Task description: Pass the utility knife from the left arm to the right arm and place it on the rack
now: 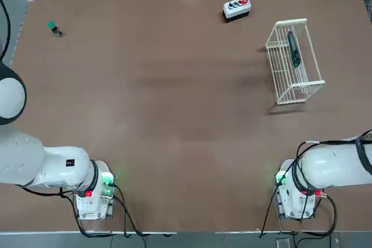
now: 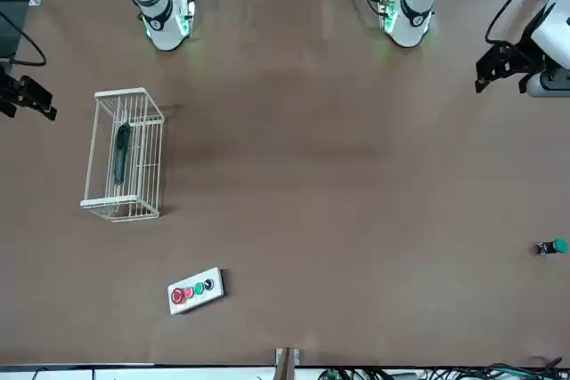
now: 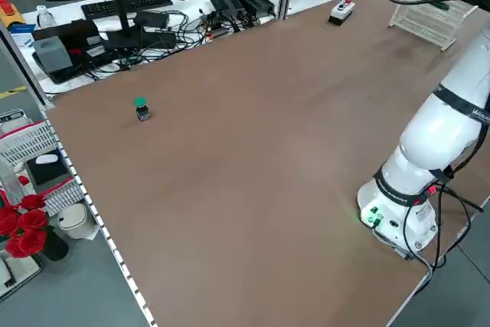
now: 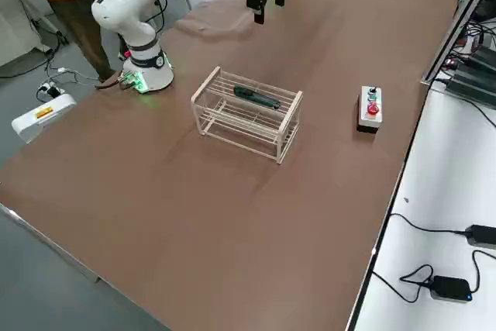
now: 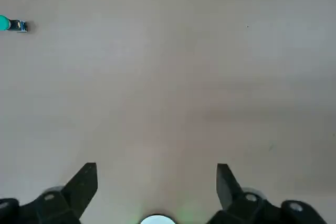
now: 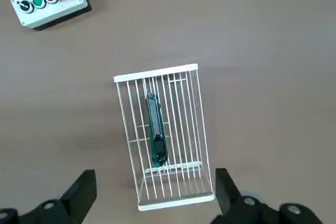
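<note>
The wires partly hide the utility knife (image 6: 155, 129) lying along the bars on top of the rack (image 6: 131, 129). The rack sits near the table's (image 1: 174, 114) edge with bare table all around. The right gripper (image 6: 155, 203) and left gripper (image 5: 156, 192) both hang wide open, holding nothing.

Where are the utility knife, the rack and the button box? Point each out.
utility knife (image 6: 155, 129): right wrist view, mid-body, lying on the rack's bars.
rack (image 1: 283, 25): top view, far end rail.
button box (image 2: 196, 290): front view, top face between the buttons.
</note>
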`<state>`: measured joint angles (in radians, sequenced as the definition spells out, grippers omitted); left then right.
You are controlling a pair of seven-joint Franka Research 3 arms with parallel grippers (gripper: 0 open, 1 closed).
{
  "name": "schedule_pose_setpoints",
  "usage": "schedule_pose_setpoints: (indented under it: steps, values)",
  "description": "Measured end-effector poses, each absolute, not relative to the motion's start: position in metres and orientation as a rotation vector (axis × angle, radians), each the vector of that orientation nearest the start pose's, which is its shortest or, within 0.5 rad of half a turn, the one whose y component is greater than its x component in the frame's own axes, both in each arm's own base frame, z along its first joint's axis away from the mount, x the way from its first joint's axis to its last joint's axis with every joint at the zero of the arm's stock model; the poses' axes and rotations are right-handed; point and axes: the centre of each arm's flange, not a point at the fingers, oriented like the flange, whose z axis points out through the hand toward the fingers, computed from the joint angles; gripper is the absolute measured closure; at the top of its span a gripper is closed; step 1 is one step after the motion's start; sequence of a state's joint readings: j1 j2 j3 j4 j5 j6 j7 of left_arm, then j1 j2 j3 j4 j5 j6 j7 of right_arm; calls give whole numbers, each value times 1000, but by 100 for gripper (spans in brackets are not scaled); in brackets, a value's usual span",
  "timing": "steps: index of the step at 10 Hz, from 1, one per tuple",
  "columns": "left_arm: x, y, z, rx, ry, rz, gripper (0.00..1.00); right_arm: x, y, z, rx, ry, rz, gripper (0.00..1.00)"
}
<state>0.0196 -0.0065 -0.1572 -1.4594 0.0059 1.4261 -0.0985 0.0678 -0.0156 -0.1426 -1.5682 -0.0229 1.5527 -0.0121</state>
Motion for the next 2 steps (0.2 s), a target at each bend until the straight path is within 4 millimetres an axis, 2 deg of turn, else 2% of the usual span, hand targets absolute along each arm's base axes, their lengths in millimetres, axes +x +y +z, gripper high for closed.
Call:
schedule_pose_setpoints:
  steps: [2]
  values:
    - [532, -73, 667, -3131, 60, 40, 0, 547, -41, 633, -3160, 93, 0, 0]
